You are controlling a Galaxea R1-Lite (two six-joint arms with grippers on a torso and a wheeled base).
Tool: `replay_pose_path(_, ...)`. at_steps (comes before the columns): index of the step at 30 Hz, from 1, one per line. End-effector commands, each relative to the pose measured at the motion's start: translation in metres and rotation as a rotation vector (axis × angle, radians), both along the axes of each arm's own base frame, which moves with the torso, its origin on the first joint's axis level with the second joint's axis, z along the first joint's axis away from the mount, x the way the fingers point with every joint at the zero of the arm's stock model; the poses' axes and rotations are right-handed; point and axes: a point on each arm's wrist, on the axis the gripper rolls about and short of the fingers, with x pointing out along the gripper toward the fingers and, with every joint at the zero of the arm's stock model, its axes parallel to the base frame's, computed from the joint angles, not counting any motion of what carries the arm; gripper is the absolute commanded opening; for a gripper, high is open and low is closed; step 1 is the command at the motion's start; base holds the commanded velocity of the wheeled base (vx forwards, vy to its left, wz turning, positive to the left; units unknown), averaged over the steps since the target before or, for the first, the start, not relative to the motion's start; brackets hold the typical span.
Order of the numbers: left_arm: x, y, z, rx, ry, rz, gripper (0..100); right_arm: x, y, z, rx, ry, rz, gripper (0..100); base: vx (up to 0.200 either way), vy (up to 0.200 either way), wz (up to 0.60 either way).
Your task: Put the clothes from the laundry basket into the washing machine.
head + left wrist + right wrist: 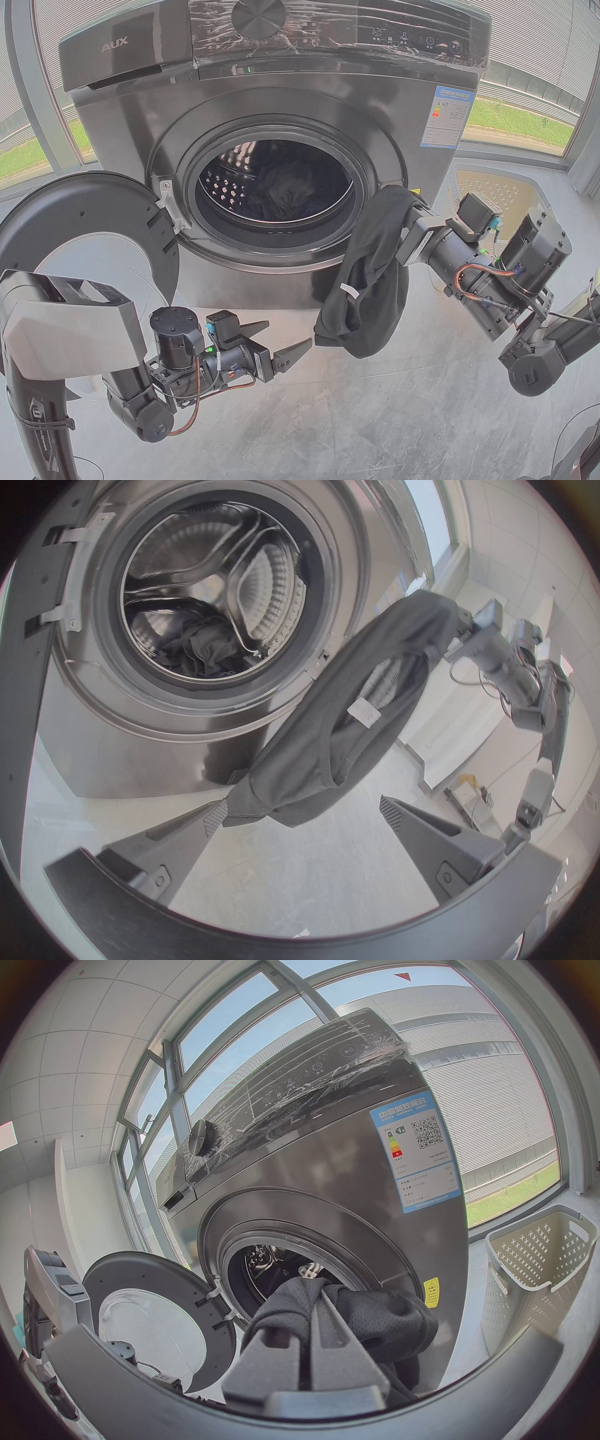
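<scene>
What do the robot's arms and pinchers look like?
The left arm and right arm are mostly black, built of round drum-like joints; the left also has a pale grey boxy shell. Thin orange cables loop along them. The left gripper and right gripper have dark grey, pointed wedge fingers; the left's pads are ribbed.

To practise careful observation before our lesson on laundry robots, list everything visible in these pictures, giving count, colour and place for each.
washing machine: one, dark grey, straight ahead
door: one, dark grey with a clear window, swung open on the robot's left
clothes in drum: dark heap, number cannot be told, inside the machine
black garment: one, hanging off the floor before the machine's opening, toward the right
label sticker: one, blue and white, upper right of the machine's front
laundry basket: one, cream, on the floor right of the machine
left gripper: one, black, low before the machine, jaws open and empty
right gripper: one, black, jaws shut on the black garment
</scene>
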Motion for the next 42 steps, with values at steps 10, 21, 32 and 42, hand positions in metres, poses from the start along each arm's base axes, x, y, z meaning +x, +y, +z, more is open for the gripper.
replay_pose_path(10, 0.005, -0.002, -0.03, 0.103, -0.001, -0.062, 100, 0.02, 0.017, 0.008, 0.029, -0.036, -0.007, 0, 0.0, 0.0, 0.0)
replay_pose_path(21, 0.032, -0.01, -0.037, 0.08, -0.053, -0.036, 100, 0.016, 0.031, 0.013, 0.041, -0.058, 0.041, 0, 0.0, 0.0, 0.0)
replay_pose_path(32, 0.061, -0.021, -0.047, 0.049, -0.106, -0.014, 100, 0.01, 0.038, 0.013, 0.041, -0.056, 0.07, 0, 0.0, 0.0, 0.0)
replay_pose_path(42, 0.072, -0.028, -0.061, 0.047, -0.114, -0.015, 100, 0.011, 0.04, 0.011, 0.039, -0.054, 0.072, 0, 0.0, 0.0, 0.0)
